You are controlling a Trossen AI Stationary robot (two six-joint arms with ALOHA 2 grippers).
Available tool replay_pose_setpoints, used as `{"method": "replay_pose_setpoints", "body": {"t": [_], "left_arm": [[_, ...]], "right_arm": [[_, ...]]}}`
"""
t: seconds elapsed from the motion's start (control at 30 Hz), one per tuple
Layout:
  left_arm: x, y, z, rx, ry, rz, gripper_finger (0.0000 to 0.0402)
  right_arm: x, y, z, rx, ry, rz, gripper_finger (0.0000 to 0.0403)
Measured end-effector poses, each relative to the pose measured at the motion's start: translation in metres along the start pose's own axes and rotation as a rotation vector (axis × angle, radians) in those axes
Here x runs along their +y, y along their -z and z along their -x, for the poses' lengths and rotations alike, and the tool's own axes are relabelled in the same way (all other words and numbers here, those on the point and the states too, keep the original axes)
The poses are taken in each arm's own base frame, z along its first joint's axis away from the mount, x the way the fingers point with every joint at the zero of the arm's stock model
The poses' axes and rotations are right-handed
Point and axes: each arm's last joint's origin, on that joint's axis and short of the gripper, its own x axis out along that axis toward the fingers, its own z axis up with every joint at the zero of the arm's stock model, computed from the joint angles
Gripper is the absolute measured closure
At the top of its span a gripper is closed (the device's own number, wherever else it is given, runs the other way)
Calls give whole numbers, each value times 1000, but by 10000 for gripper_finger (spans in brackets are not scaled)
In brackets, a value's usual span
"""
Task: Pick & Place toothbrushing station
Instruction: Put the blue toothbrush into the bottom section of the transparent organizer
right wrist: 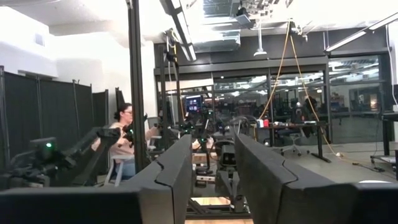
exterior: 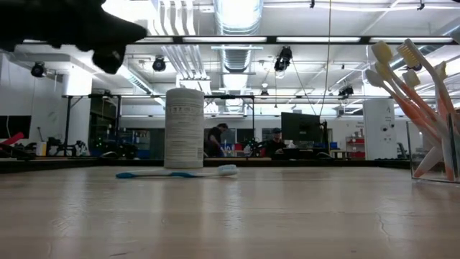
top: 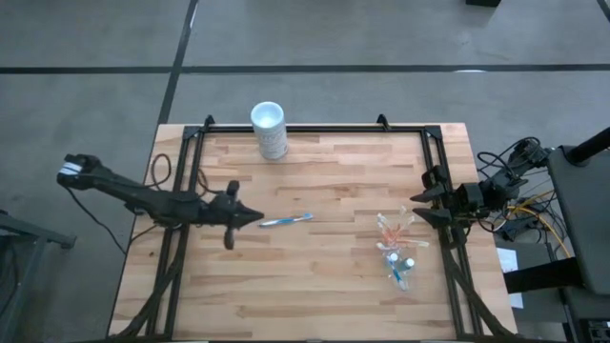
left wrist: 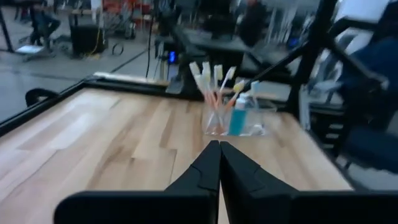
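Observation:
The toothbrushing station (top: pixel 396 250) is a clear plastic holder standing on its base at the table's right. Orange-and-white toothbrushes (left wrist: pixel 211 84) lean upright in it beside a blue tube (left wrist: pixel 239 115); the low view shows them (exterior: pixel 420 93) at the right edge. A blue-and-white toothbrush (top: pixel 286 220) lies flat on the table's middle (exterior: pixel 176 173). My left gripper (top: pixel 255 219) is shut and empty, raised above the table just left of that toothbrush, pointing toward the station (left wrist: pixel 219 152). My right gripper (top: pixel 416 205) waits open at the right edge, its fingers pointing up into the room (right wrist: pixel 211 168).
A taller white cup (top: pixel 269 129) stands at the table's far edge, left of centre (exterior: pixel 184 128). A black frame (top: pixel 315 127) runs round the wooden tabletop. Bare wood lies between the lone toothbrush and the station. People sit at desks in the room beyond the table.

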Motion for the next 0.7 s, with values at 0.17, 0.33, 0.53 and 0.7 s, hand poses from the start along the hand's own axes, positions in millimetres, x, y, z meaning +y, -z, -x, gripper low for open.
{"method": "replay_pose_setpoints", "body": {"t": [0.17, 0.33, 0.53, 0.7], "left_arm": [[10, 18, 22, -103, 36, 52, 398], [16, 35, 35, -108, 43, 80, 397], [19, 46, 44, -109, 102, 76, 399], [20, 47, 47, -94, 111, -11, 395]], "right_arm": [[0, 0, 0, 0, 0, 0, 291], [0, 0, 0, 0, 0, 0, 289], [0, 0, 0, 0, 0, 0, 282], [0, 0, 0, 0, 0, 0, 280]]}}
